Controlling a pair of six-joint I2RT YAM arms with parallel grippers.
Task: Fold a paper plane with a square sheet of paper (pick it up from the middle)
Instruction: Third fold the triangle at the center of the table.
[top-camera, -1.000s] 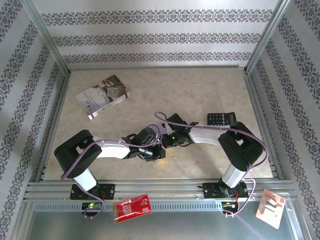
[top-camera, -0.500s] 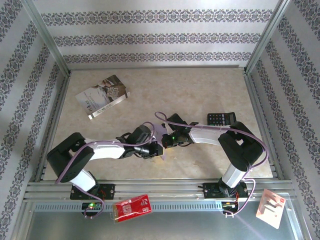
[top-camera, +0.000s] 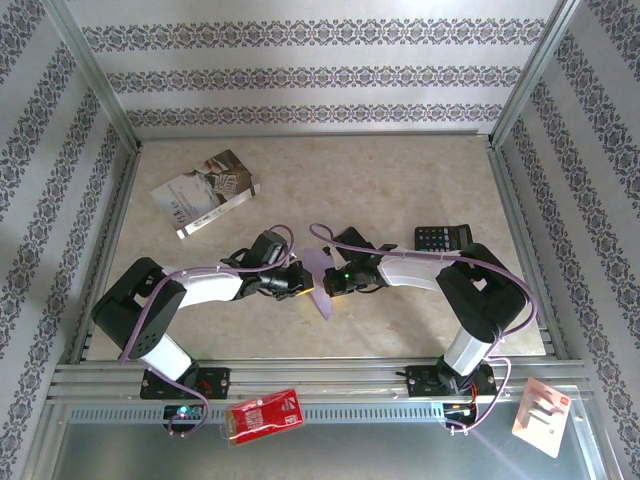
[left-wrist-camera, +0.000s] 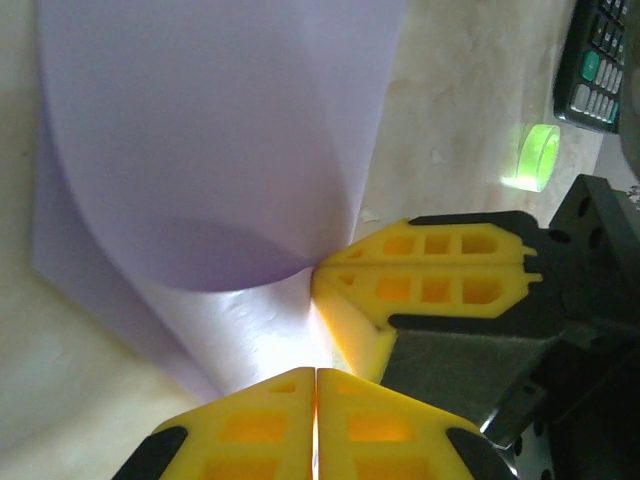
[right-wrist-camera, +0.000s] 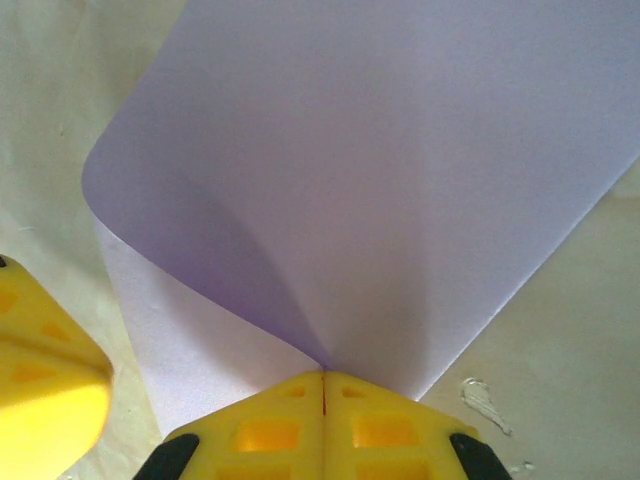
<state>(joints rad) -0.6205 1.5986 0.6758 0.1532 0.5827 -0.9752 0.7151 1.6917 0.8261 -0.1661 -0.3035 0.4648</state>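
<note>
Nearest, on the metal rail (top-camera: 400, 395) in front of the counter (top-camera: 400, 180), lies a red packet (top-camera: 265, 413). Beyond it, on the near half of the counter, the two grippers meet nose to nose at the square sheet of paper (top-camera: 318, 282); the left gripper (top-camera: 302, 284) comes in from the left and the right gripper (top-camera: 332, 284) from the right, with the lilac sheet between them. From above the sheet shows as a narrow strip; its long axis runs near to far with a slight lean; its slim tip points toward the near edge and its broader end toward the far side.

In the left wrist view the left gripper (left-wrist-camera: 315, 385) has its yellow fingers pressed together clear of the sheet; the sheet (left-wrist-camera: 200, 150) curls over on itself, one layer bowed above another; the right gripper's fingers (left-wrist-camera: 350, 300) are likewise closed, pinching where the curl gathers. In the right wrist view the right gripper (right-wrist-camera: 322, 385) is clamped on that gathered corner; the sheet (right-wrist-camera: 380, 180) fans away from it over the counter.

Farther off, right of the grippers, a black calculator (top-camera: 442, 238) lies flat; farthest, toward the far left, lies a printed booklet (top-camera: 205, 192).
</note>
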